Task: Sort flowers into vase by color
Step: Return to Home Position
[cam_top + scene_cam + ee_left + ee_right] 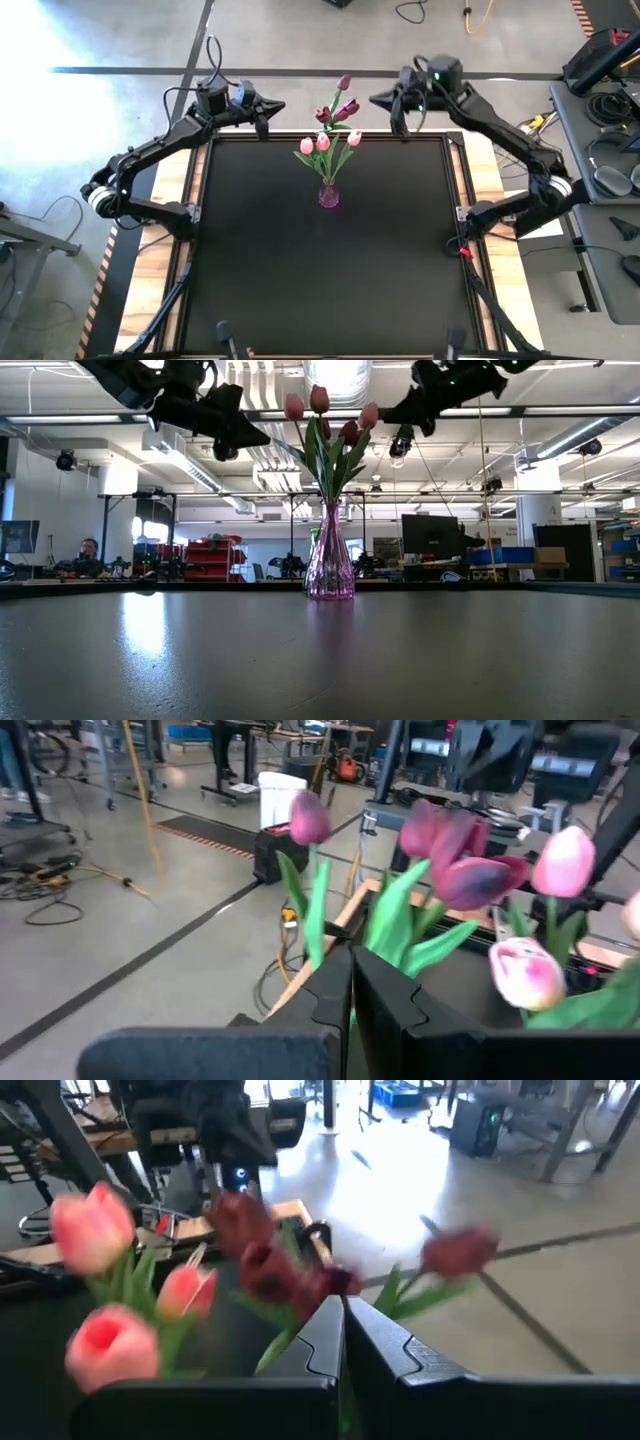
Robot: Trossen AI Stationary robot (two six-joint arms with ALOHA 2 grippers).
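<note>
A clear pink glass vase (328, 195) stands on its base on the black table, toward the far edge (330, 565). The light pink flowers (330, 130) stand in it by their green stems, and the dark maroon ones stand behind it. Light pink heads (322, 142) sit lower, and dark maroon heads (345, 108) lean toward the far edge. My left gripper (280, 104) hangs shut in the air to the left of the heads, pointing at them (350, 995). My right gripper (375, 100) hangs shut to their right, pointing back at them (343, 1340). Both are level with the heads and apart from them.
The black table top (250, 260) has wooden strips along its left and right edges. A desk with cables and headsets (610, 120) stands to the right. In the low view a person (88, 550) sits far back in the room.
</note>
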